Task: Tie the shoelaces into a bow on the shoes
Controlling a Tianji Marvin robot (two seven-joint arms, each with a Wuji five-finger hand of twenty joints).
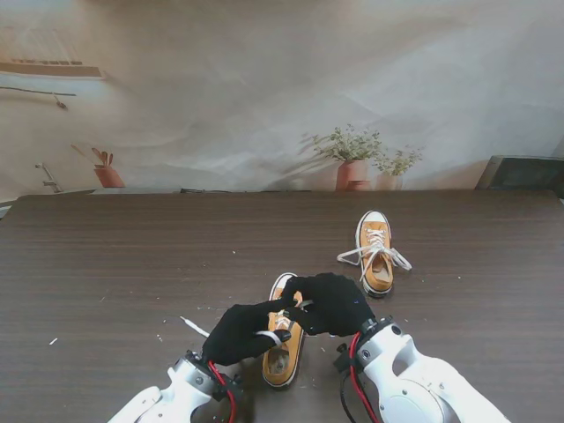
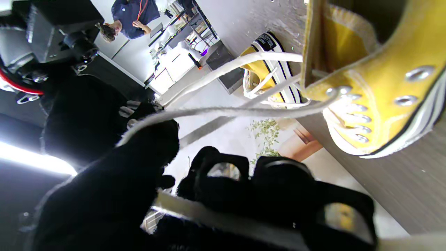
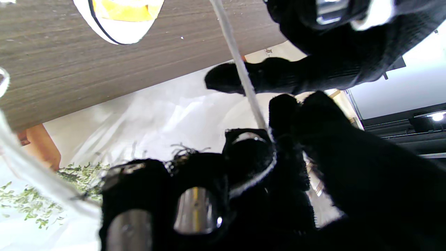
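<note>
Dark wood-grain table [image 1: 132, 256]; pale wrinkled backdrop [image 1: 264, 88] behind; potted plants [image 1: 352, 159] at far edge.

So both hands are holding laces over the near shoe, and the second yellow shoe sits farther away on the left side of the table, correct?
Not quite. In the stand view the second yellow shoe lies farther from me on the right side, not the left. The rest holds: the left hand and right hand hold the laces over the near shoe.

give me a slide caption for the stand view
Both gloved hands work the laces over the near yellow shoe; a second shoe waits farther right.
</note>
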